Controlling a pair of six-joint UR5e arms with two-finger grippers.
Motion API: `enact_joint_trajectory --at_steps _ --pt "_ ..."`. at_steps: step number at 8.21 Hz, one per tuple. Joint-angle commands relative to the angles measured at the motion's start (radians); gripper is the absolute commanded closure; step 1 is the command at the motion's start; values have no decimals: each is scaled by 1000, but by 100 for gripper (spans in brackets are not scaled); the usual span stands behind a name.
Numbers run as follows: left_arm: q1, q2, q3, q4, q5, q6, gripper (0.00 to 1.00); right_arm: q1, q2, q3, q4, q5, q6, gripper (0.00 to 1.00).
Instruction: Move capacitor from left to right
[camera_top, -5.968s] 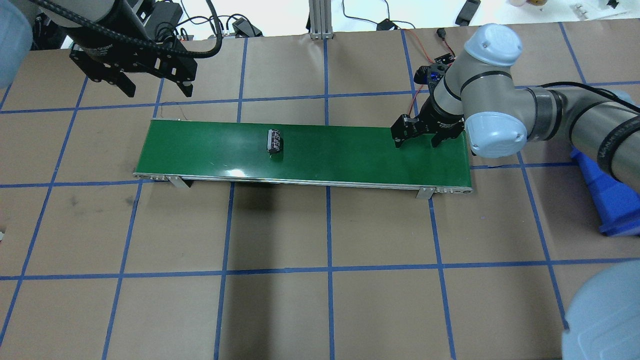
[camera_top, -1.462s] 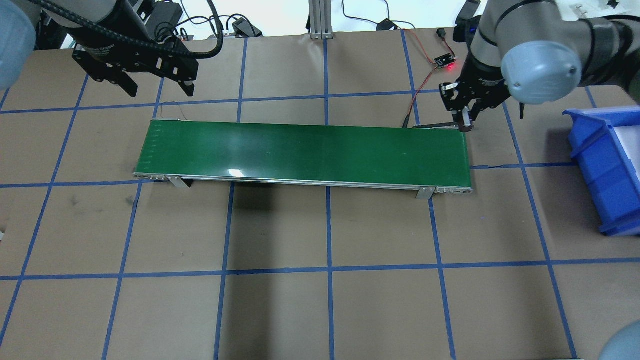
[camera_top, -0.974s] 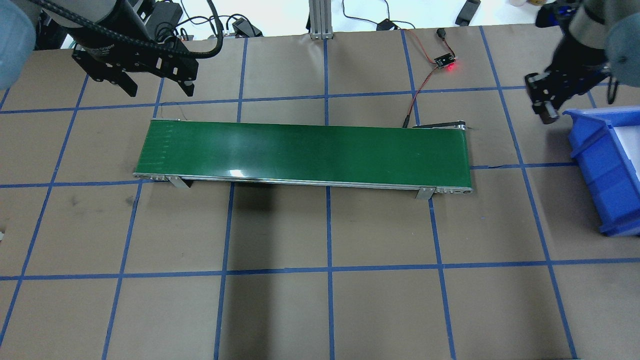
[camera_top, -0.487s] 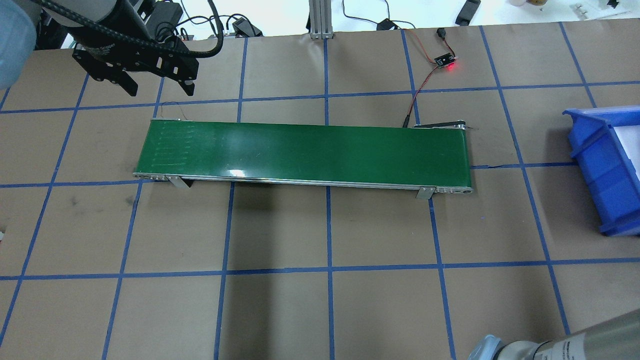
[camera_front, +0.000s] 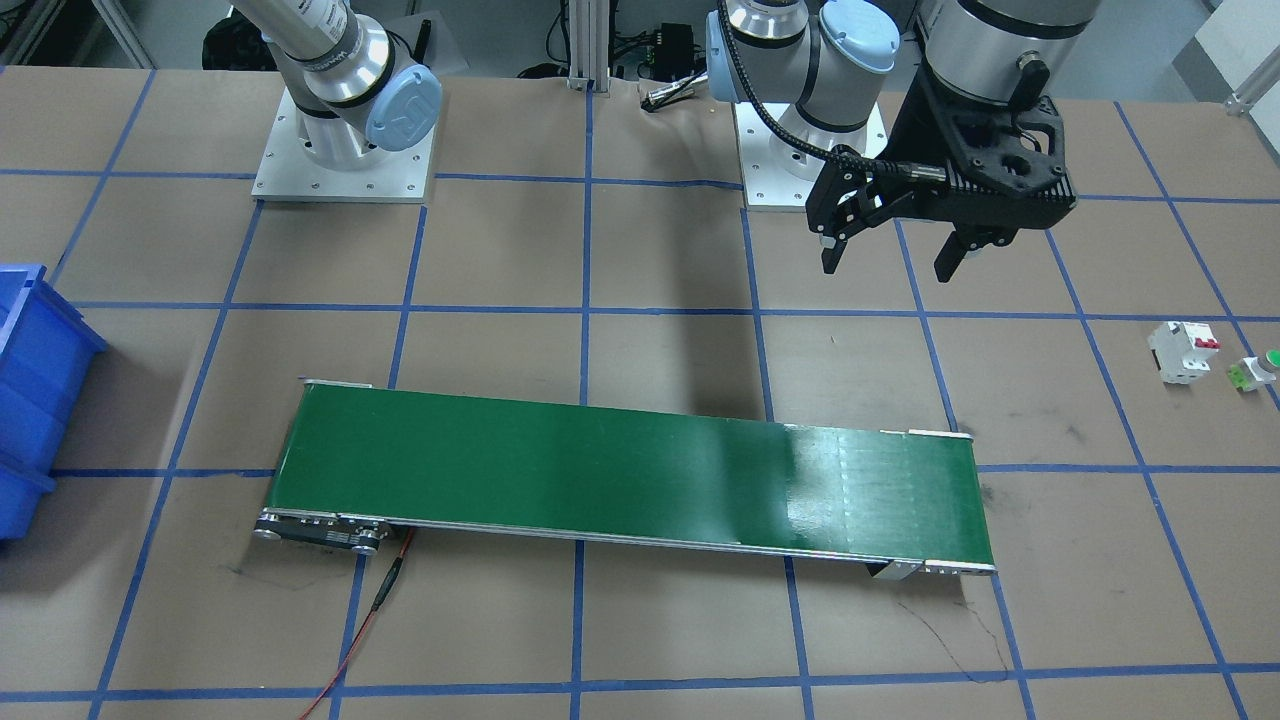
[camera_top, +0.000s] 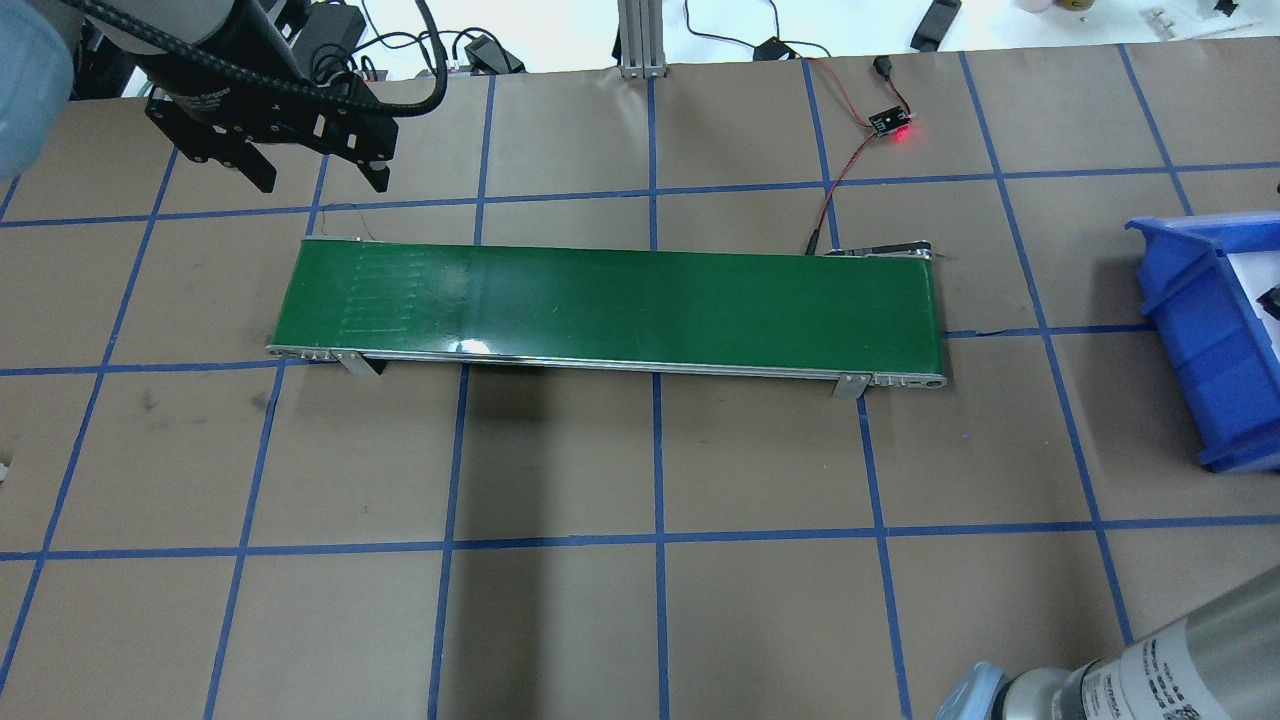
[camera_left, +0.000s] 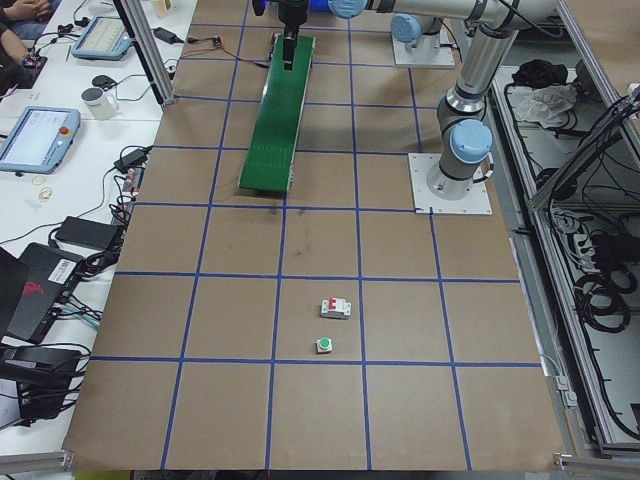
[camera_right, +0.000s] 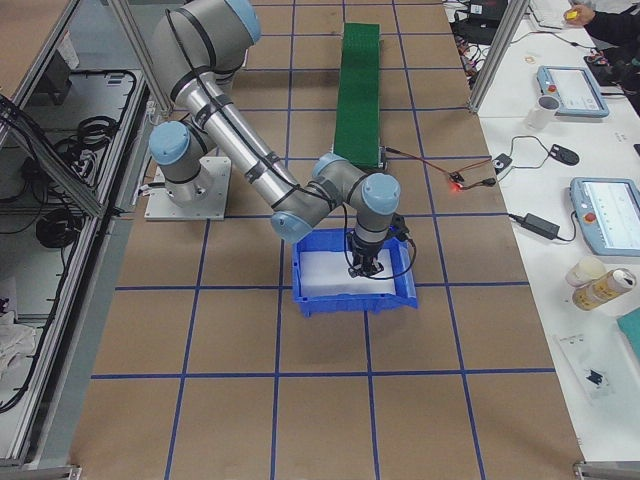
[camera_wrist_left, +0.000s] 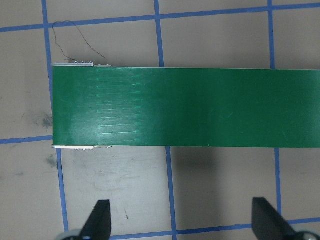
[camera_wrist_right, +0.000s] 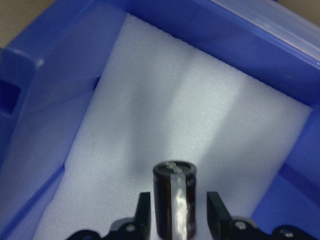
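The capacitor (camera_wrist_right: 174, 197), a black cylinder with a pale stripe, has just been let go between the opening fingers of my right gripper (camera_wrist_right: 176, 212). It is over the white foam inside the blue bin (camera_wrist_right: 50, 75). In the exterior right view the right gripper (camera_right: 362, 268) reaches down into the bin (camera_right: 350, 303). My left gripper (camera_front: 890, 258) is open and empty. It hovers near the left end of the green conveyor belt (camera_top: 620, 300), with its fingertips (camera_wrist_left: 100, 217) wide apart in the left wrist view.
A white circuit breaker (camera_front: 1180, 350) and a green-capped push button (camera_front: 1260, 368) lie on the table on my left side. A small sensor board with a red light (camera_top: 893, 125) and its wire sit behind the belt's right end.
My right gripper lifted the capacitor off the belt's right end and swung right, out of the overhead view, to over the blue bin. The belt is bare. The left gripper stayed put.
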Motion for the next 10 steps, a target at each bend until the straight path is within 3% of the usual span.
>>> enact_joint_trajectory --at_steps 1,4,5,10 --pt "0 -1 0 -1 0 0 0 -1 -55 7 46 -10 -20 0" --pt "0 0 0 -1 -1 0 0 63 -257 -1 241 103 51 0" --pt "1 0 0 0 0 0 0 80 -319 -4 330 112 165 0" --pt "0 0 0 0 0 0 0 419 -431 -13 436 92 605 0"
